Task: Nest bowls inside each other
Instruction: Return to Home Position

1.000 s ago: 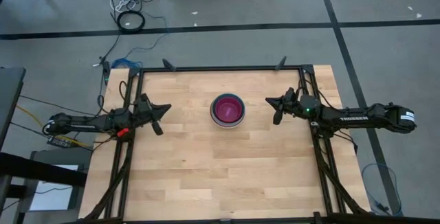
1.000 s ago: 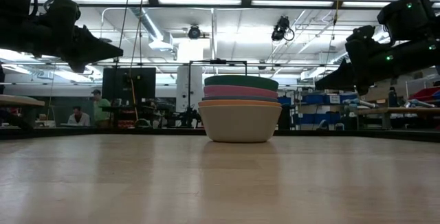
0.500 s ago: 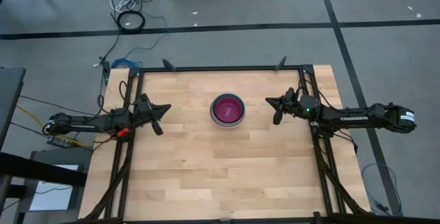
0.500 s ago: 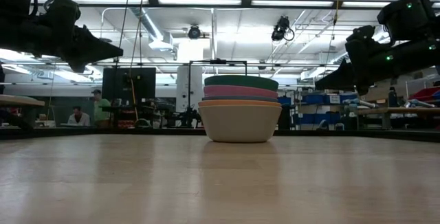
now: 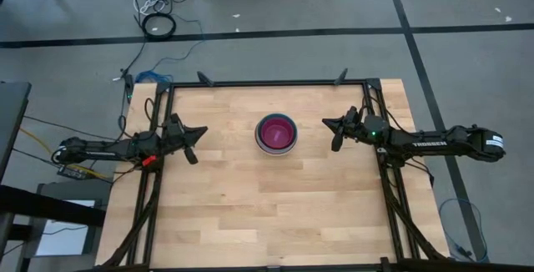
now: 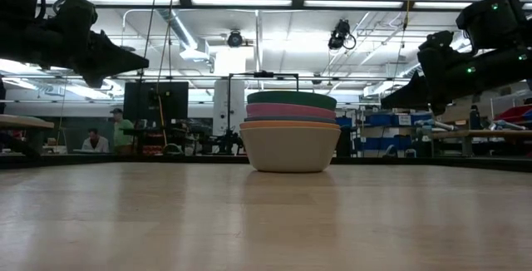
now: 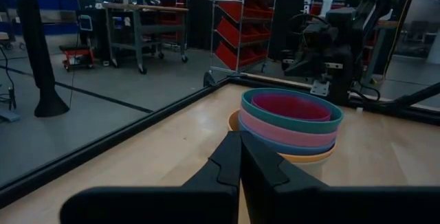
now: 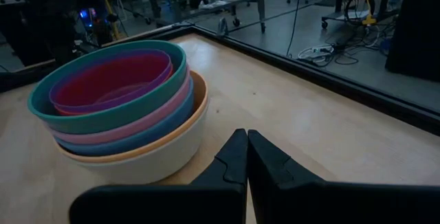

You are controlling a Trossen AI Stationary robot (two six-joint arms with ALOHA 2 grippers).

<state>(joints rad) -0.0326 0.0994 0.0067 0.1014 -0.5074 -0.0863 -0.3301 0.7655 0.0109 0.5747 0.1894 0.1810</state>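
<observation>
The bowls stand as one nested stack [image 5: 276, 133] on the wooden table's middle, toward its far edge. In the low view the stack [image 6: 290, 135] shows a cream bowl at the bottom resting on the table, then orange, blue, pink and teal rims. Inside the teal bowl [image 8: 103, 100] sits a magenta bowl [image 8: 113, 80]; the left wrist view also shows the stack [image 7: 292, 124]. My left gripper [image 5: 200, 130] hovers shut at the table's left edge, pointing at the stack. My right gripper [image 5: 327, 123] hovers shut at the right edge, also pointing at it.
A black frame [image 5: 267, 83] borders the table. Bare wood lies all around the stack, widest toward the near edge [image 5: 267, 222]. Beyond the table the low view shows a workshop with shelves and seated people [image 6: 96, 142] far off.
</observation>
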